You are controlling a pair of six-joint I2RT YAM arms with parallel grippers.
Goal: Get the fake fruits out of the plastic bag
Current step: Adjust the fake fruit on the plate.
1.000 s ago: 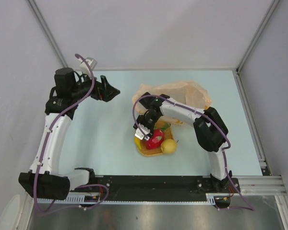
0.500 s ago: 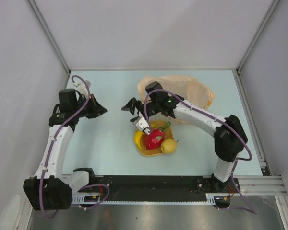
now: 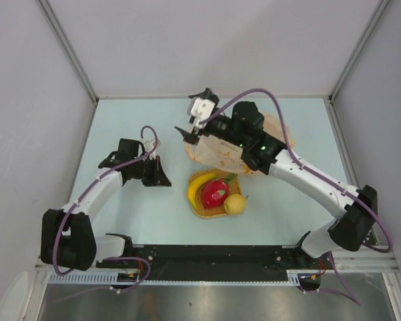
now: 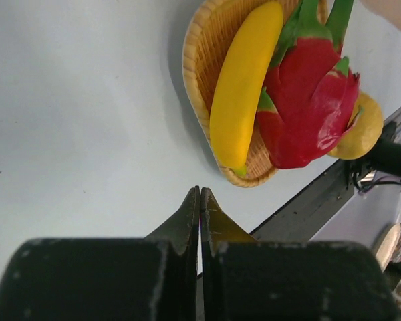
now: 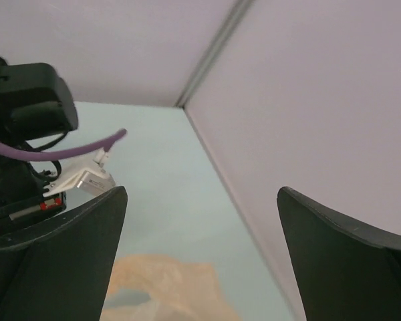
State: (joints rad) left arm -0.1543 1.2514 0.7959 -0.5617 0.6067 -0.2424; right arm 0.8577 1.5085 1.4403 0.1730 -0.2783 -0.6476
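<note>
**Task status**

- Tray [image 3: 196,208]: stands on the table [image 3: 134,127] near the middle of its near edge. It holds three fruits, all outside the bag: the banana [image 3: 198,184] on the left side, the red fruit [image 3: 214,193] in the middle and the round yellow fruit [image 3: 235,204] at the near right.
- Bag [image 3: 217,152]: lies just beyond the tray, toward the far edge and right of centre. The right arm covers much of it. Its contents cannot be made out.
- Grapes: not visible in any view. Whether they are inside the bag cannot be told.

**Grippers**

- Left gripper [image 3: 162,179]: low over the table, just left of the tray. Its fingers are pressed together with nothing between them.
- Right gripper [image 3: 186,134]: raised above the left end of the bag and aimed toward the far left corner. Its fingers are spread wide and hold nothing.

**Assessment**

Three of the fruits are judged done. If the grapes are in the bag, one extraction is left: open or pin the bag, reach in, lift the grapes out and set them down.
</note>
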